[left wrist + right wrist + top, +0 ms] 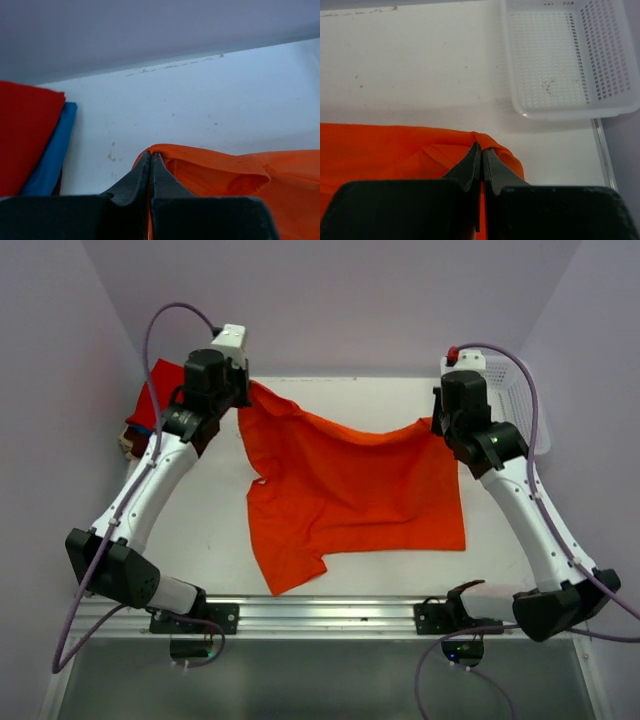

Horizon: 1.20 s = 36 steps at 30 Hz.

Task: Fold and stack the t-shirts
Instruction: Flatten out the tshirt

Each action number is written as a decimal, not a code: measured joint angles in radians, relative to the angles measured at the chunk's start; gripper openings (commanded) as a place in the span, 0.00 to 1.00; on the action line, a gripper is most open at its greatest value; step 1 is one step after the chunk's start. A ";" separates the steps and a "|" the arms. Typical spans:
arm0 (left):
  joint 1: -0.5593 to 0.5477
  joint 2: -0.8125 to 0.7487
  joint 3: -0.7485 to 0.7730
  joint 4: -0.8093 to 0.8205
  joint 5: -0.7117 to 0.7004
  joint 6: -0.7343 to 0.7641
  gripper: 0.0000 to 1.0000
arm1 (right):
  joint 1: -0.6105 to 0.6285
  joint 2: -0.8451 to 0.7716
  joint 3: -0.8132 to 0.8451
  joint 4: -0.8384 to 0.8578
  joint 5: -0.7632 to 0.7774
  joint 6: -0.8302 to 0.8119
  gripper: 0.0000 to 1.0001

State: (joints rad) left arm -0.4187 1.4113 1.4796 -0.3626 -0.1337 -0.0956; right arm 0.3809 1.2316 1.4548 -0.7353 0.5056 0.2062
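Observation:
The bright orange t-shirt (350, 490) hangs spread between both grippers, its lower part on the white table (210, 520). My left gripper (243, 390) is shut on the shirt's far left corner, seen in the left wrist view (150, 156) pinching the orange cloth (240, 175). My right gripper (436, 422) is shut on the far right corner, seen in the right wrist view (481, 147) pinching the cloth (395, 150). A stack with a red tee (160, 400) over a turquoise-blue tee (52, 155) lies at the far left.
A white mesh basket (520, 405) stands at the far right edge of the table; it shows in the right wrist view (560, 60) too. The back wall (340, 300) is close behind both grippers. A metal rail (330, 615) runs along the near edge.

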 measured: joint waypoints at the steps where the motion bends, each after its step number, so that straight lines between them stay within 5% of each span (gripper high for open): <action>1: 0.077 0.021 -0.006 0.000 0.036 -0.020 0.00 | -0.011 0.033 0.010 0.005 -0.007 0.000 0.00; 5: 0.246 -0.021 -0.042 0.001 0.066 -0.043 0.00 | -0.015 0.069 0.018 0.043 -0.039 -0.006 0.00; 8: 0.248 -0.190 -0.091 0.011 0.083 -0.043 0.00 | -0.014 0.013 0.008 0.095 -0.053 -0.016 0.00; 16: 0.220 -0.764 -0.029 0.024 0.230 -0.047 0.00 | -0.013 -0.533 -0.113 0.187 -0.219 -0.032 0.00; 22: 0.240 -0.933 0.080 0.051 0.396 -0.077 0.00 | -0.014 -0.750 -0.082 0.232 -0.313 -0.032 0.00; 28: 0.251 -0.859 -0.064 0.085 0.379 -0.067 0.00 | -0.016 -0.575 0.030 0.188 -0.246 -0.012 0.00; 36: 0.183 -0.309 -0.297 0.049 0.103 -0.031 0.00 | -0.018 -0.045 -0.104 0.118 -0.178 0.112 0.00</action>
State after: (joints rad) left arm -0.2356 1.1027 1.1824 -0.3134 -0.0307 -0.1268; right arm 0.3630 1.1870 1.3510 -0.6174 0.3275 0.3180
